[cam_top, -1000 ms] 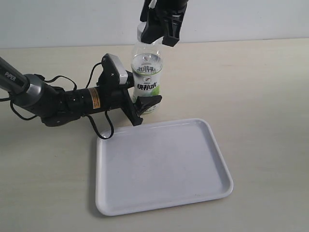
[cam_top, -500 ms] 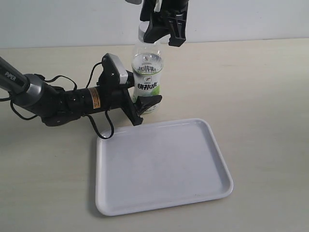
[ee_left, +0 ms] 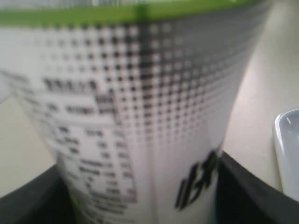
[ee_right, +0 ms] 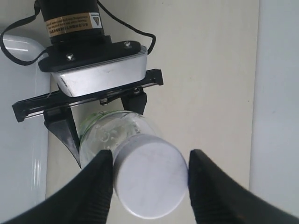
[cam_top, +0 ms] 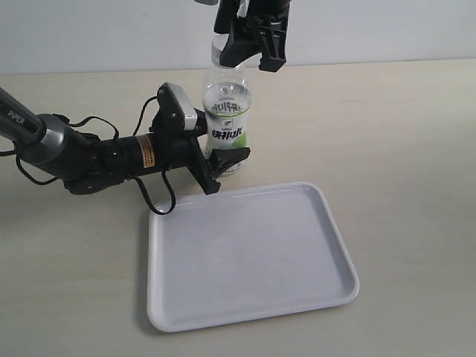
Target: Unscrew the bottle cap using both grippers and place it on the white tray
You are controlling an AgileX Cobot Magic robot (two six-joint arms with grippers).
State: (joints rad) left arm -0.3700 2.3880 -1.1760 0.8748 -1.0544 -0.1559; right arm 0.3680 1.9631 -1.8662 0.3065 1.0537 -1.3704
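Observation:
The bottle [cam_top: 227, 130] stands upright on the table just behind the white tray [cam_top: 336, 236]. My left gripper [cam_top: 223, 154] comes in from the left and is shut on the bottle's lower body; in the left wrist view the label [ee_left: 140, 93] fills the gap between the black fingers [ee_left: 243, 191]. My right gripper [cam_top: 251, 61] hangs over the bottle from above. In the right wrist view its two fingers press on either side of the white bottle cap [ee_right: 150, 177], which sits on the neck. In the exterior view only the cap's [cam_top: 216, 50] left edge shows.
The left arm [cam_top: 82, 152] and its cables lie across the table to the left of the tray. The tray's corner [ee_left: 287, 149] is close to the left gripper's finger. A pale wall runs behind the table.
The right gripper has shifted a little to the right at the cap and turned slightly, then held still. The bottle, left gripper and tray have not moved.

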